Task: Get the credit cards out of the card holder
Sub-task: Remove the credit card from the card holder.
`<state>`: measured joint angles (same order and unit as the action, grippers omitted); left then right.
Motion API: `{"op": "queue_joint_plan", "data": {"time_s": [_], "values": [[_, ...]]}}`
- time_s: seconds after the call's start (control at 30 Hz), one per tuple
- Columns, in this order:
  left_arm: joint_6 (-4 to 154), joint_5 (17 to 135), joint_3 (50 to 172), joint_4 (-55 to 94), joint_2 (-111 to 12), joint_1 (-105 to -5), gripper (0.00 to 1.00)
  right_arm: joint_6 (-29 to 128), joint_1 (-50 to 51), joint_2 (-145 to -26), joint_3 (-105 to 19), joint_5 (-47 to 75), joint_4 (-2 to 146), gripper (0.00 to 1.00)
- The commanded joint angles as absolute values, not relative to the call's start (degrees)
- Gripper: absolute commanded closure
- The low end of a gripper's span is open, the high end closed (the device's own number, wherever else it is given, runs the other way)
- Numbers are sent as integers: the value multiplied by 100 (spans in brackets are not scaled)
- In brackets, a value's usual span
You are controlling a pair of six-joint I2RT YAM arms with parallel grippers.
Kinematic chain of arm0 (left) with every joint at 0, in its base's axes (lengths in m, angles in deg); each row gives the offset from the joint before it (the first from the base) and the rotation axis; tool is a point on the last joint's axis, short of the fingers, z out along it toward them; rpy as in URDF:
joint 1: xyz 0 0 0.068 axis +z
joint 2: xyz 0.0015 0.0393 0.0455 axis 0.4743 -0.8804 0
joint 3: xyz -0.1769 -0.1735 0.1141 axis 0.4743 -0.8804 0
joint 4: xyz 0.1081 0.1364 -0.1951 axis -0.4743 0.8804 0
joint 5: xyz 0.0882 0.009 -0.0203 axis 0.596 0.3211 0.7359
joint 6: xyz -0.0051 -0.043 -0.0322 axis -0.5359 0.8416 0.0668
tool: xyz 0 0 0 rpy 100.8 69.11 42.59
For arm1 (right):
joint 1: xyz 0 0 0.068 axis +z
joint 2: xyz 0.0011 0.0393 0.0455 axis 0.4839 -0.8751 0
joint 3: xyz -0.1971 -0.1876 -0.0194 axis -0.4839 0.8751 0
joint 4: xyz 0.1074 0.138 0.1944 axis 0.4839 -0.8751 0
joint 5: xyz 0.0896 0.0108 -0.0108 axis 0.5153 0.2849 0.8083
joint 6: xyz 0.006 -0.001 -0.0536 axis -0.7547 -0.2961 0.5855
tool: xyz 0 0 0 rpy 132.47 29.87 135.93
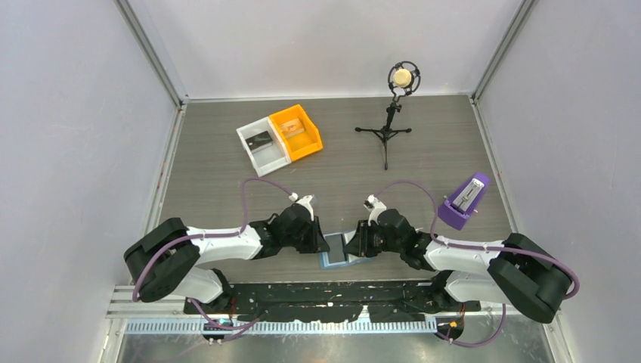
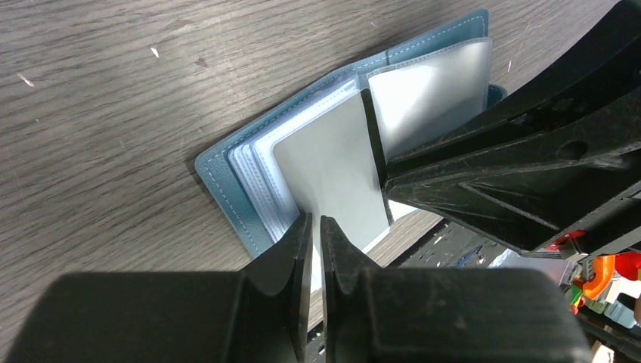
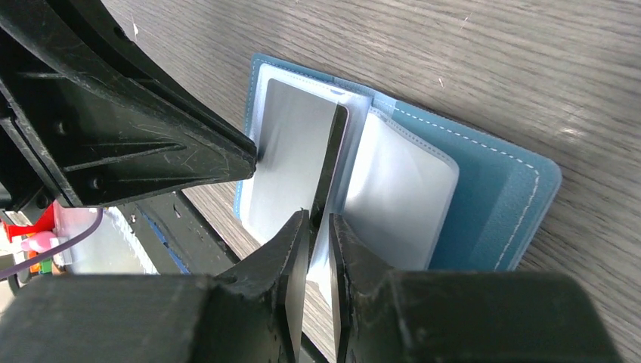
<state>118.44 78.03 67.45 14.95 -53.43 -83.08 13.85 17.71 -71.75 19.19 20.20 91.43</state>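
Observation:
The light-blue card holder [image 1: 332,261] lies open at the table's near edge, between my two grippers. In the left wrist view the card holder [image 2: 227,178] shows several clear sleeve pages fanned up. My left gripper [image 2: 316,219] is shut on a pale sleeve page [image 2: 332,166]. My right gripper [image 3: 319,218] is part open at the edge of a thin black card [image 3: 330,162] that stands upright among the sleeves of the card holder [image 3: 495,197]. That card also shows in the left wrist view [image 2: 374,147]. In the top view the left gripper [image 1: 325,243] and right gripper [image 1: 354,243] nearly touch. No tan card shows in the holder.
A white bin [image 1: 249,147] with a small dark flat thing and an orange bin [image 1: 311,140] with a tan flat thing stand at the back left. A microphone on a tripod [image 1: 389,125] stands at the back. A purple wedge stand [image 1: 462,203] is on the right. The table's near edge is just below the holder.

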Motion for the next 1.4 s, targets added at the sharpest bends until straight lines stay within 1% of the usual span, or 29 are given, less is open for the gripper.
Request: {"op": "queue_joint_plan", "data": {"time_s": [0.0, 0.37, 0.5, 0.6, 0.67, 0.77, 0.87, 0.9, 0.93, 1.03, 1.07, 1.37], "values": [[11907, 7816, 6636, 1267, -5425, -8351, 89, 1304, 1739, -7289, 1944, 2054, 9530, 76], [11901, 7816, 6621, 1275, -5469, -8368, 90, 1182, 1667, -7448, 2016, 2224, 9869, 76], [11888, 7836, 6614, 1305, -5484, -8369, 90, 1167, 1613, -7445, 2067, 2300, 9975, 82], [11855, 7892, 6639, 1406, -5505, -8369, 89, 1168, 1527, -7387, 2132, 2399, 10029, 90], [11825, 7926, 6640, 1451, -5503, -8369, 89, 1173, 1474, -7333, 2171, 2475, 10052, 92], [11776, 7986, 6678, 1560, -5520, -8377, 88, 1160, 1418, -7247, 2208, 2563, 10042, 91], [11747, 8020, 6707, 1637, -5556, -8377, 88, 1174, 1394, -7138, 2216, 2595, 9964, 83], [11743, 8033, 6722, 1650, -5574, -8382, 88, 1174, 1384, -7119, 2221, 2595, 9927, 83], [11738, 8030, 6730, 1661, -5587, -8386, 88, 1176, 1376, -7087, 2224, 2595, 9918, 83], [11734, 8054, 6745, 1702, -5611, -8399, 88, 1172, 1313, -7048, 2245, 2636, 9914, 93], [11726, 8072, 6754, 1718, -5615, -8403, 88, 1170, 1301, -7030, 2254, 2662, 9916, 94], [11699, 8142, 6767, 1845, -5609, -8412, 87, 1181, 1083, -6956, 2349, 2821, 9927, 95]]}}
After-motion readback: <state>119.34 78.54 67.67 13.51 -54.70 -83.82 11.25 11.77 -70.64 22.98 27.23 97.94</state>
